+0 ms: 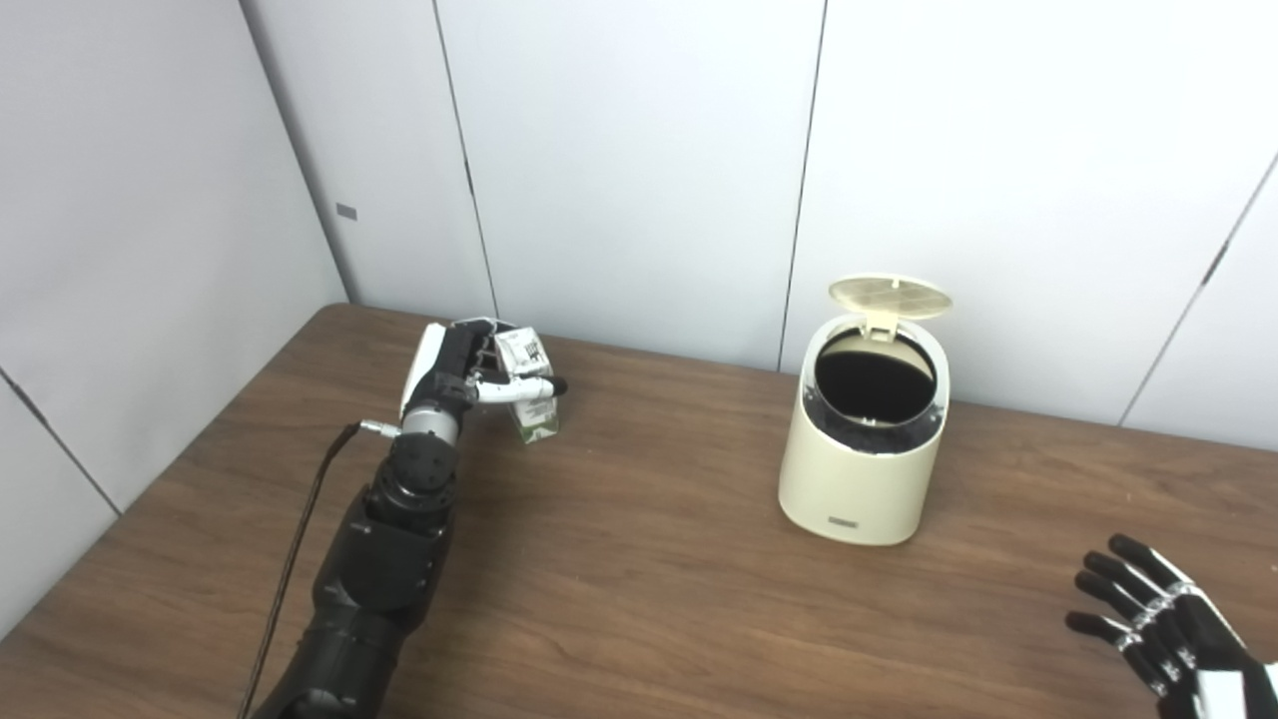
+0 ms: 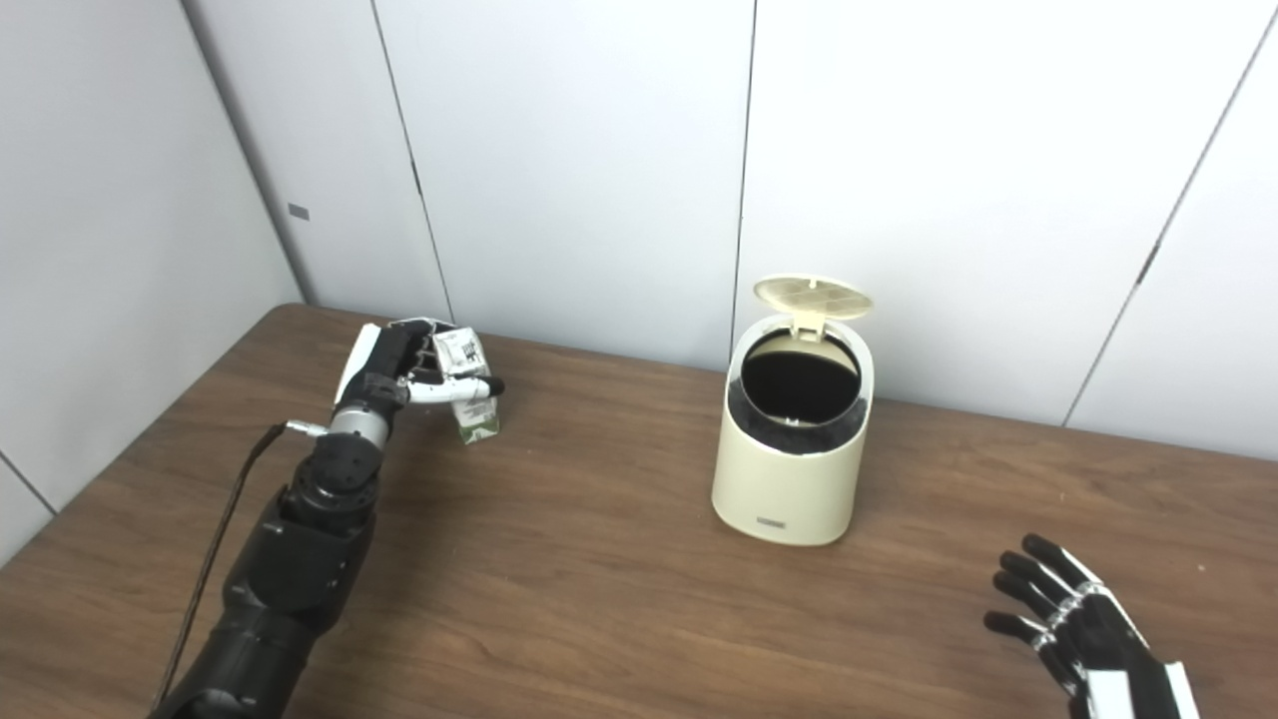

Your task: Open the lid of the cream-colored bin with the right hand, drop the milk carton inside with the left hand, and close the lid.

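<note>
Left hand (image 1: pixel 469 374) is wrapped round the small white-and-green milk carton (image 1: pixel 527 391) at 10 o'clock. I'd lift straight up, carry it over the cream-coloured plastic bin (image 1: pixel 861 444) w/ its round lid (image 1: pixel 890 297) up. Right hand (image 1: pixel 1163 624) is spread, holding nothing, at 4 o'clock.

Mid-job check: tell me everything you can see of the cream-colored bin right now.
The cream-colored bin is a small rounded tub, plastic by its look, standing upright on the wooden table near the back wall. Its lid is swung up on a rear hinge, ribbed underside showing. The round mouth is open, dark inside with a dark rim; contents cannot be made out. A small label sits low on the front. Nothing touches it: the right robot hand is off near the table's front edge, open.
</note>
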### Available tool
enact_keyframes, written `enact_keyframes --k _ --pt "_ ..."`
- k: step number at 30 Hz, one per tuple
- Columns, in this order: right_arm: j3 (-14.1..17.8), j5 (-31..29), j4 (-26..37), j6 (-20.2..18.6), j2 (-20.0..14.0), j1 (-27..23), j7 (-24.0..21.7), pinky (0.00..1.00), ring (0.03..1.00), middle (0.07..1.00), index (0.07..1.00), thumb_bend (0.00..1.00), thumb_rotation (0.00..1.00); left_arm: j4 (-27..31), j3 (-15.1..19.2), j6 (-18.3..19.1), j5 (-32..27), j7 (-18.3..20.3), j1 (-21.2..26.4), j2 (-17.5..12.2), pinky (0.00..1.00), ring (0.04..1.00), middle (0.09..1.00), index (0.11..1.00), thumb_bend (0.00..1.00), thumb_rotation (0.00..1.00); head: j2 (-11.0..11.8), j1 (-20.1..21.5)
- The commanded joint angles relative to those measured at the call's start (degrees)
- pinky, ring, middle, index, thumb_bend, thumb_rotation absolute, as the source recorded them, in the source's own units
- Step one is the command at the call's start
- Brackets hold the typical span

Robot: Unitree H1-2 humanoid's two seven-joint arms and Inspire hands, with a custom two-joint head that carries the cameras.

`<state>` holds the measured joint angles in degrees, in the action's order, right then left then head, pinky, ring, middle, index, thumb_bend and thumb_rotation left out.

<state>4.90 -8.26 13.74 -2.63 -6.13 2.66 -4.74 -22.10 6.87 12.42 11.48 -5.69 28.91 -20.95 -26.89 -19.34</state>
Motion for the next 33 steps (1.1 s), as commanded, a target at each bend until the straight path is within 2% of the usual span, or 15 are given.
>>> enact_keyframes --k 1,12,18,21,23,26,29,33 --pt "0.38 -0.53 2.16 0.91 0.11 -0.77 0.31 0.64 0.781 0.771 0.786 0.94 0.88 2.02 -0.05 -1.1 0.84 -0.25 1.45 -2.23 0.52 0.543 0.542 0.458 0.52 0.0 -0.08 -0.04" --pt "0.44 -0.56 3.5 -0.85 0.4 -0.86 0.83 0.67 0.791 0.765 0.799 0.91 0.89 2.96 -0.64 -2.36 1.28 -1.07 0.55 -2.52 0.5 0.49 0.517 0.453 0.5 0.0 -0.71 0.44" --pt "0.11 -0.12 4.11 -1.3 0.89 -0.91 1.29 0.71 0.807 0.774 0.809 0.9 0.9 9.29 -0.4 -2.27 1.98 -1.36 -1.45 -1.89 0.53 0.51 0.521 0.444 0.5 0.0 -1.38 3.18" --pt "-0.33 0.89 5.06 -2.07 1.4 -1.0 1.85 0.76 0.84 0.796 0.836 0.85 0.92 13.74 -0.59 -4.04 2.38 -1.64 -2.88 -1.23 0.5 0.491 0.517 0.448 0.5 0.0 -1.8 4.91" --pt "-0.73 1.63 5.78 -2.86 1.57 -1.08 2.15 0.82 0.874 0.815 0.861 0.8 0.95 16.62 -0.18 -3.51 1.94 -1.86 -3.25 -0.18 0.47 0.474 0.514 0.455 0.5 0.0 -1.96 5.68" --pt "-1.14 2.28 6.48 -3.35 1.9 -1.22 2.54 0.9 0.907 0.835 0.896 0.72 0.99 20.36 -0.15 -4.66 1.69 -1.91 -3.67 1.01 0.46 0.457 0.513 0.462 0.5 0.0 -2.11 6.5" --pt "-1.31 2.35 6.27 -3.05 2.03 -1.33 2.51 0.95 0.929 0.85 0.924 0.62 1.0 24.16 -0.11 -3.81 0.86 -0.7 -3.86 2.24 0.39 0.443 0.507 0.464 0.48 0.0 -2.28 7.46" --pt "-1.6 2.3 5.95 -2.69 2.1 -1.43 2.23 0.99 0.942 0.86 0.943 0.55 1.0 28.82 -0.89 -3.3 1.04 0.47 -3.66 3.91 0.38 0.447 0.491 0.472 0.48 0.0 -3.02 9.31"
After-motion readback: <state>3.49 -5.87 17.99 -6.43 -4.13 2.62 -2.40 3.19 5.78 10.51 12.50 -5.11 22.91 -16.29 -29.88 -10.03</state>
